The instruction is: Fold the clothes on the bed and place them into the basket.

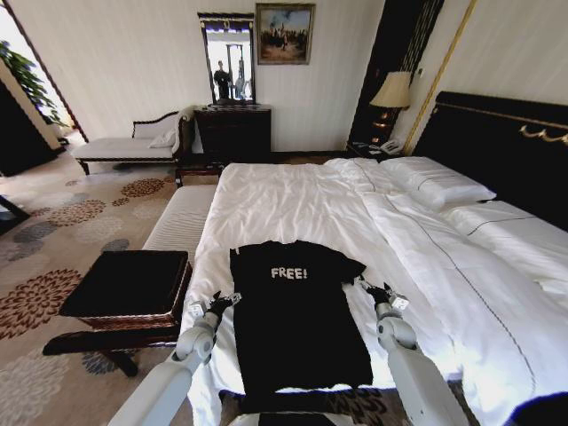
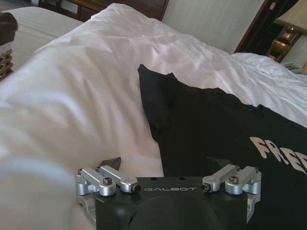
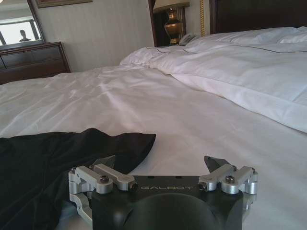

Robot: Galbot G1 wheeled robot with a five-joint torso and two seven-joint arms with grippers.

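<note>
Both grippers' spread jaws flank T-shirt (image 1: 297,311).

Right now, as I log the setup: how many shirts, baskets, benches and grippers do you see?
Shirt: 1
Basket: 1
Bench: 1
Grippers: 2, left and right, both open beside the shirt
Total: 5

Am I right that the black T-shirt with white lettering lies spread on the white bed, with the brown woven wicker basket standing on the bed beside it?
Not quite. The black T-shirt with white lettering does lie on the white bed, but the head view shows the brown woven wicker basket standing off the bed, on the robot's left.
</note>
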